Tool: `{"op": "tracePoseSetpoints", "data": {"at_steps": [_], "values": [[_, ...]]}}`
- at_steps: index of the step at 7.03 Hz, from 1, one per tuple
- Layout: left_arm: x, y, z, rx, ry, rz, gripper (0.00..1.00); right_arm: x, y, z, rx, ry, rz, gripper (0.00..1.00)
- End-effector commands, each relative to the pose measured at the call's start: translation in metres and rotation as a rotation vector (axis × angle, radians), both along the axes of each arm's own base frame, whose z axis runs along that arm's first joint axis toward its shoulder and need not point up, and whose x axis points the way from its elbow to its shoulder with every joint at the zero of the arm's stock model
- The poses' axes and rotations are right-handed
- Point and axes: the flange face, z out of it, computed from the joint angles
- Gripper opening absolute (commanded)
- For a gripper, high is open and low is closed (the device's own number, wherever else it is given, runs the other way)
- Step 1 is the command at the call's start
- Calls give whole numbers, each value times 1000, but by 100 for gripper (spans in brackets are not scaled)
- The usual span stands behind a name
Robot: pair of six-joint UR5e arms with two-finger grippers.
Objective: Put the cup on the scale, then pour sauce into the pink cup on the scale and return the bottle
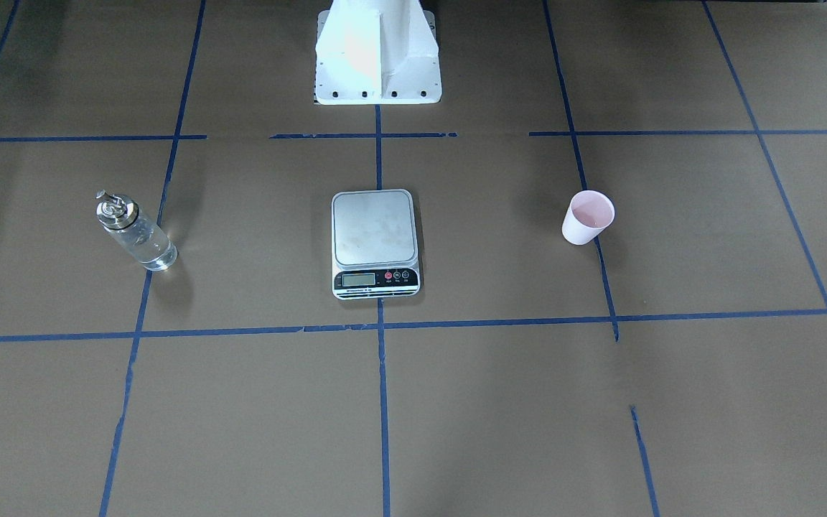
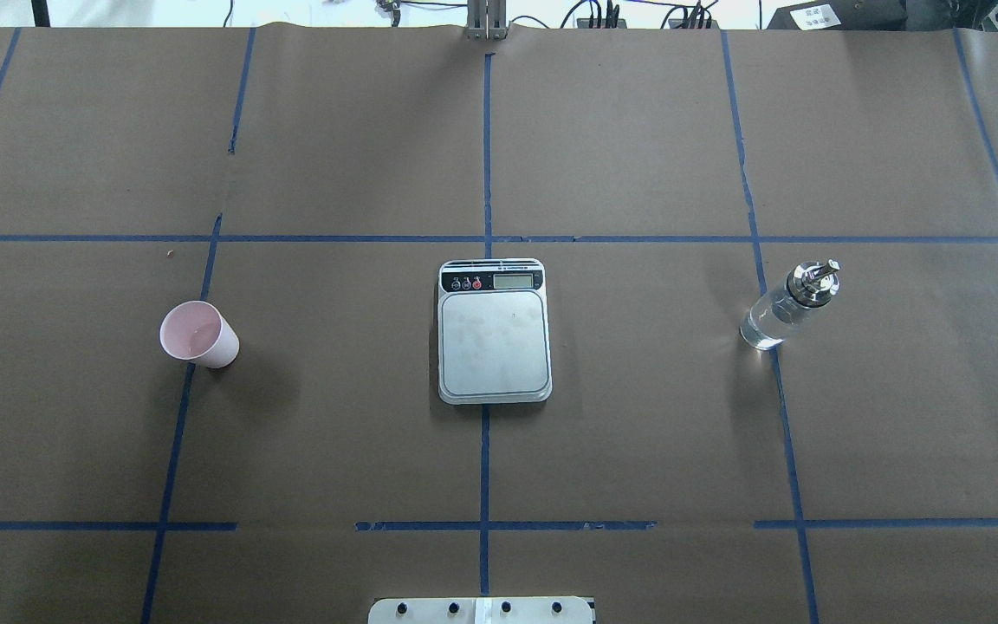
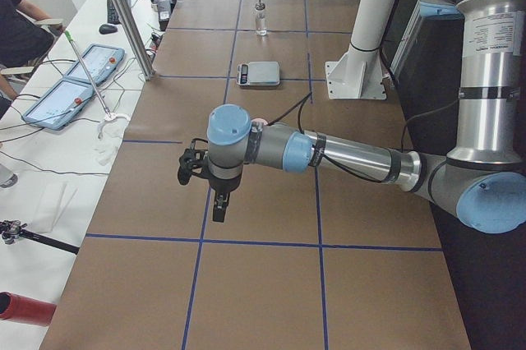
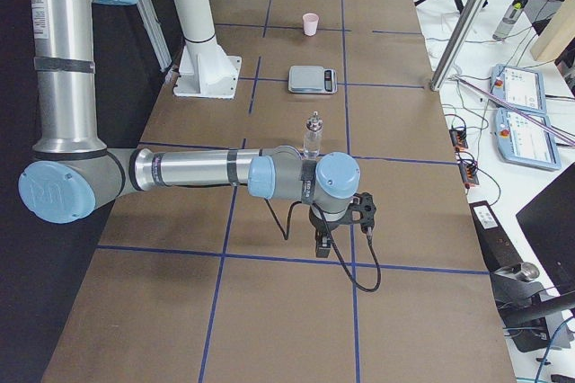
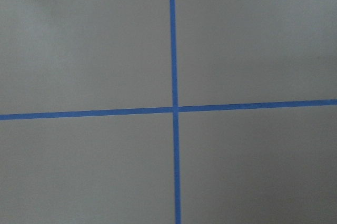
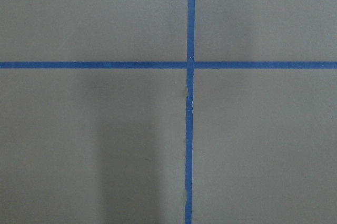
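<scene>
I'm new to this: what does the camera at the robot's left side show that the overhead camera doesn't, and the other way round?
Only the left side view shows the robot's left arm stretched over the table with its gripper pointing down, plus blue tablets on a side bench and a person's arm. Only the overhead view shows the whole pink cup; I can see just a bit of it from the side, behind the arm. Both show the scale with nothing on it, the glass bottle standing apart from it, and the blue tape grid.
</scene>
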Motion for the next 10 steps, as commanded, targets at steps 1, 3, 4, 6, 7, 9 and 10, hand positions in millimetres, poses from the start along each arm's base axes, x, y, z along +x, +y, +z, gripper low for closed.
{"op": "tracePoseSetpoints", "data": {"at_steps": [1, 3, 4, 6, 7, 9, 10], "values": [[60, 14, -112, 11, 79, -41, 100, 0, -1, -6, 11, -2, 1, 100], [164, -5, -136, 38, 138, 92, 100, -3, 2, -12, 18, -44, 2, 100], [207, 1, -135, 5, 172, 111, 100, -3, 2, -11, 16, -43, 2, 100], [238, -27, -107, -153, 192, 16, 100, -4, 3, -9, 13, -43, 0, 100], [272, -25, -89, -170, 162, 58, 100, -3, 3, -10, 14, -43, 2, 100], [324, -7, -87, -169, 85, 11, 100, -3, 3, -10, 14, -43, 2, 100], [339, 1, -86, -194, 85, -35, 100, -3, 3, -10, 14, -43, 2, 100]]}}
